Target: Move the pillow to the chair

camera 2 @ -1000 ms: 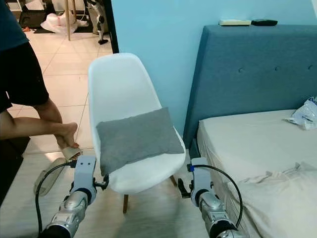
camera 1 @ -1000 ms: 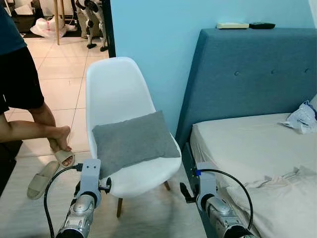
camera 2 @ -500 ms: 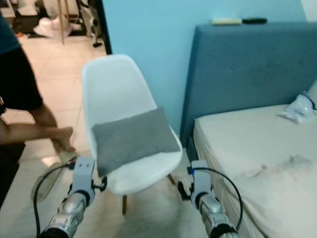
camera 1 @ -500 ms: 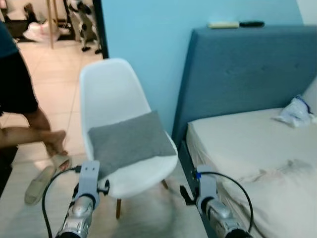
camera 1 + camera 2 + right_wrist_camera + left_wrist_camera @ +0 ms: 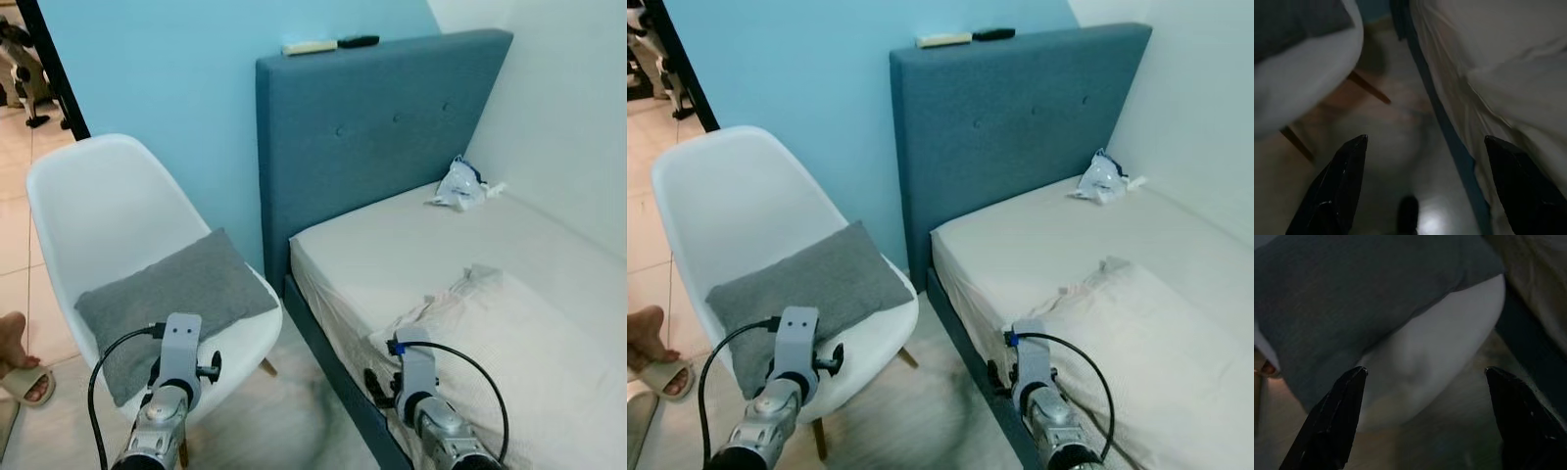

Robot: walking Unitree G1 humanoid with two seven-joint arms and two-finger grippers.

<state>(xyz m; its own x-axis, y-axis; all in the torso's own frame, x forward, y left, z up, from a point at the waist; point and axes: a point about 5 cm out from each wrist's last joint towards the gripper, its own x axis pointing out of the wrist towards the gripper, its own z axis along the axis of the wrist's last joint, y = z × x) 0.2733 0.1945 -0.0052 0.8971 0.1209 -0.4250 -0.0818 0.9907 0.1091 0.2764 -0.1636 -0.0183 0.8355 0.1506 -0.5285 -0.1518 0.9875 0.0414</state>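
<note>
The grey pillow (image 5: 171, 299) is lying flat on the seat of the white chair (image 5: 103, 211), its near corner hanging a little over the seat's front edge. The chair is standing against the light blue wall (image 5: 157, 78), just beside the bed (image 5: 1097, 255) with its blue headboard (image 5: 377, 127).

The left tool (image 5: 1422, 418) is hanging low in front of the chair, its two black fingers (image 5: 1332, 421) spread wide apart and gripping nothing. Seen along those fingers, the pillow is lying ahead of and beyond the fingertips, on the white seat edge, apart from both fingers.

The right tool (image 5: 1422, 186) is hovering over the floor (image 5: 1396, 147) in the gap between the chair and the bed frame, its fingers likewise spread wide and empty; the pillow is showing at the far corner of that wrist view, well apart from it.

A crumpled plastic bag (image 5: 458, 184) is resting on the mattress near the headboard, and two remotes (image 5: 318, 44) are lying on top of the headboard. A person's foot (image 5: 12, 338) in a sandal is showing beside the chair.
</note>
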